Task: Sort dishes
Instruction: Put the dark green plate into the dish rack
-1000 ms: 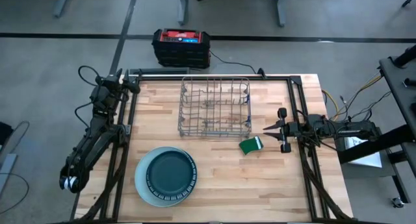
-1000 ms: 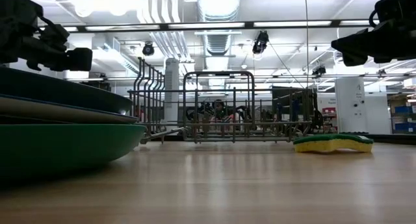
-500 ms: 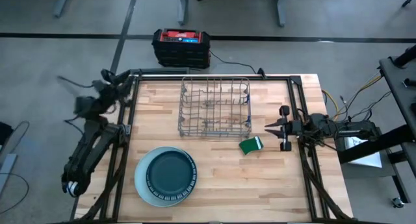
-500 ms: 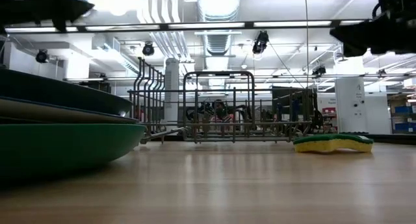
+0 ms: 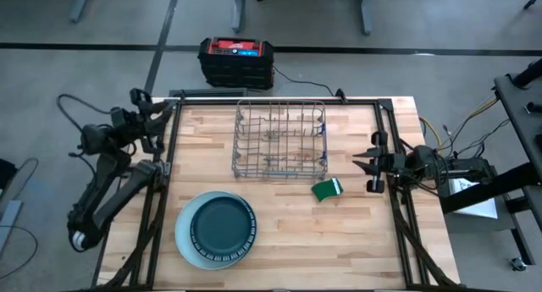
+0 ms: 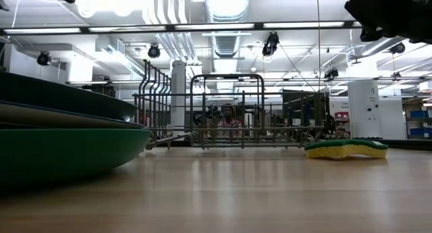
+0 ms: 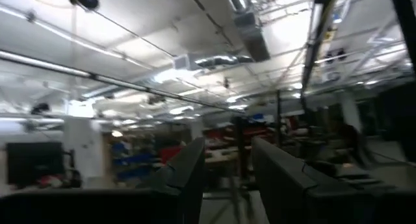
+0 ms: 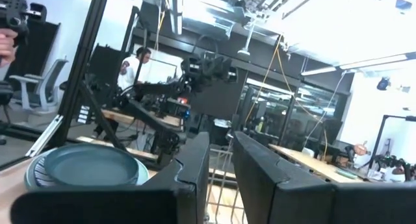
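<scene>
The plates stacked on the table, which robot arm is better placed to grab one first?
Probably the left. The stack of plates lies on the left half of the table, and the left gripper hangs off that edge. The right gripper sits at the far right edge, beyond the sponge, farther away.

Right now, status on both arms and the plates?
Left gripper off table's left edge, fingers apart, empty. Right gripper at right edge, narrow gap, empty. Plate stack untouched, front-left. Rack empty. Sponge beside rack.

The table (image 5: 288, 241) is pale butcher-block wood with a smooth, faintly glossy finish. The rack (image 5: 280, 141) is thin grey metal wire. The stacked plates (image 5: 216, 229) look smooth and softly shiny, like glazed ceramic or plastic. The sponge (image 5: 327, 190) looks matt and porous.
</scene>
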Controlling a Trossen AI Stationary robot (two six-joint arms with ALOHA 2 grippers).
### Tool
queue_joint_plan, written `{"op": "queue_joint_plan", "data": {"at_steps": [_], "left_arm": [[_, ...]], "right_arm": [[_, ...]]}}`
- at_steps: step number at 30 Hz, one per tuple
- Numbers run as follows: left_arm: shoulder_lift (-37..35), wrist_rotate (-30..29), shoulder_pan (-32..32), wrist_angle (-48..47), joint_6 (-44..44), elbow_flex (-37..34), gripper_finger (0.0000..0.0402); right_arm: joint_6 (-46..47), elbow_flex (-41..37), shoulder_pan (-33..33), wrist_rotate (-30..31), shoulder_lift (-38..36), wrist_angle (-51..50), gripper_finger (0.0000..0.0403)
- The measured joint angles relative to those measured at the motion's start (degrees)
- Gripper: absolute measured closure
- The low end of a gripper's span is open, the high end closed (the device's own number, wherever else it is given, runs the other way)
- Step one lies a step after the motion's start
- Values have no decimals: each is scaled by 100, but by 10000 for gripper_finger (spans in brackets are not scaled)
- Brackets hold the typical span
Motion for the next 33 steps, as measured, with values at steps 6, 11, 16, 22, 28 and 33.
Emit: {"op": "queue_joint_plan", "data": {"at_steps": [6, 11, 16, 22, 28, 33], "left_arm": [[387, 387, -283, -285, 350, 351, 285], [366, 408, -312, -1860, 929, 890, 285], [278, 405, -398, -2389, 1170, 881, 285], [184, 405, -605, -2415, 1290, 487, 285], [160, 398, -845, -2336, 1070, 336, 285], [176, 399, -895, -2307, 630, 422, 285]], "right_arm": [[32, 0, 0, 0, -2, 116, 351], [37, 0, 1, -2, -2, 117, 352], [332, 0, 2, 12, -2, 335, 343], [1264, 275, 15, 490, 328, 444, 351], [1135, 1188, 15, 414, 1630, 281, 364], [1044, 2426, 11, 717, 3175, -517, 364]]}}
